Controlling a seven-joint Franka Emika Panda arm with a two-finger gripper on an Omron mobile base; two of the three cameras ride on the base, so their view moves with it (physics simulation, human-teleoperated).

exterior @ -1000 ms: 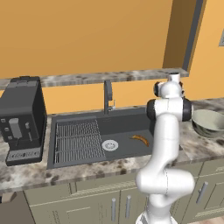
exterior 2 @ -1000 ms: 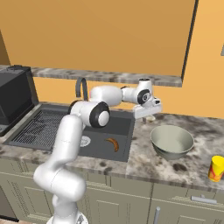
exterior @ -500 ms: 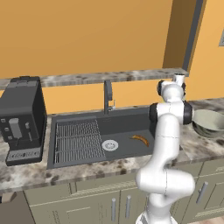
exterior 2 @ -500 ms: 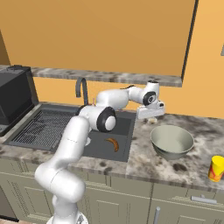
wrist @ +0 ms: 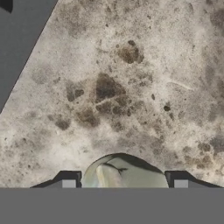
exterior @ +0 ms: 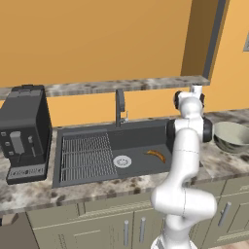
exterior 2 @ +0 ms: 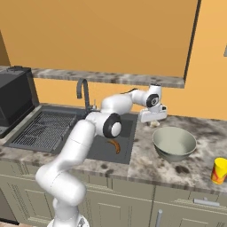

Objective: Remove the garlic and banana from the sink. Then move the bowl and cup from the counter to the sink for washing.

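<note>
Two base cameras look forward and down from behind the arm, one from its left, one from its right. Both take in the sink (exterior: 121, 146) (exterior 2: 66, 128), the banana (exterior: 155, 154) (exterior 2: 115, 145) and the bowl (exterior: 232, 136) (exterior 2: 174, 142) beside the end effector (exterior 2: 153, 122). The hand camera looks straight down, close over the speckled table (wrist: 131, 87), with the garlic (wrist: 124, 173) between the fingertips (wrist: 68, 181).

Surface (exterior 2: 146, 146): mottled stone, speckled grey-brown, matt. Sink (exterior: 141, 133): dark grey, matt; rack (exterior: 87, 156) ribbed wire; drain (exterior: 122, 161) bright metal. Bowl (exterior 2: 174, 143): grey metal, dull sheen. Garlic (wrist: 124, 173): pale, smooth skin. Cup (exterior 2: 219, 170): yellow, glossy. Cabinets (exterior 2: 133, 201): grey-green, satin.
</note>
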